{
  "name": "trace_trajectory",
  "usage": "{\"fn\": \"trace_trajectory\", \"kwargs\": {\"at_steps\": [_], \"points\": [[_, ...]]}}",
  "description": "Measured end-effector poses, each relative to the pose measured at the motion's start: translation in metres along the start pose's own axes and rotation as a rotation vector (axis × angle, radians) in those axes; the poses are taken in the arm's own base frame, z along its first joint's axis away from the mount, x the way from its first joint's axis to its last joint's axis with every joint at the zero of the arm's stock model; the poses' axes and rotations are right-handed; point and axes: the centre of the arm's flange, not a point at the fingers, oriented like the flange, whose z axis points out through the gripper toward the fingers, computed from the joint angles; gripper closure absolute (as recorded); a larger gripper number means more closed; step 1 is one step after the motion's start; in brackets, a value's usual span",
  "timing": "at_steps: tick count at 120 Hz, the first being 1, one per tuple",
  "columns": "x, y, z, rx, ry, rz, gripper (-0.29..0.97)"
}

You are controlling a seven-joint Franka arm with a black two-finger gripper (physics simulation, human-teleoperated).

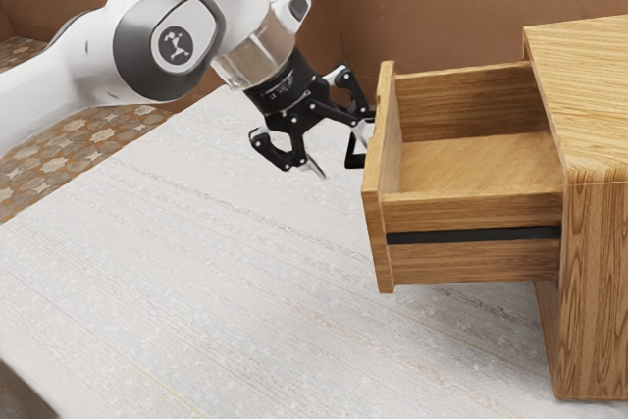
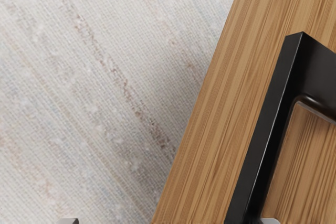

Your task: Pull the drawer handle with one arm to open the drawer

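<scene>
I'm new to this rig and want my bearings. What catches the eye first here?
The wooden drawer stands pulled well out of its cabinet at the exterior view's right. The white arm comes in from the upper left, and its black gripper hangs open right at the drawer's front. The wrist view shows the black handle there, close up.

a pale woven surface [image 1: 196, 272] with faint streaks spread wide and flat under soft, even light. behind it stood plain brown walls [image 1: 442, 7], meeting in a corner. beyond its far edge, toward the exterior view's left, lay a floor of patterned tiles [image 1: 59, 154] — brown, with pale star-like motifs.
</scene>
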Motion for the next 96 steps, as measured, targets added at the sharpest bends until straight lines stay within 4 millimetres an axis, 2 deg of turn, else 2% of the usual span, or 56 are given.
{"fn": "trace_trajectory", "kwargs": {"at_steps": [33,76,82,90,93,96], "points": [[-0.001,-0.024,-0.015,-0.010,0.003,-0.016,0.27],[-0.021,-0.056,-0.047,-0.039,0.012,-0.002,0.27],[-0.032,-0.059,-0.070,-0.060,0.036,0.027,0.22],[-0.066,-0.072,-0.172,-0.112,0.151,0.187,0.16],[-0.078,-0.088,-0.206,-0.126,0.189,0.250,0.15],[-0.086,-0.105,-0.229,-0.125,0.216,0.303,0.13]]}}
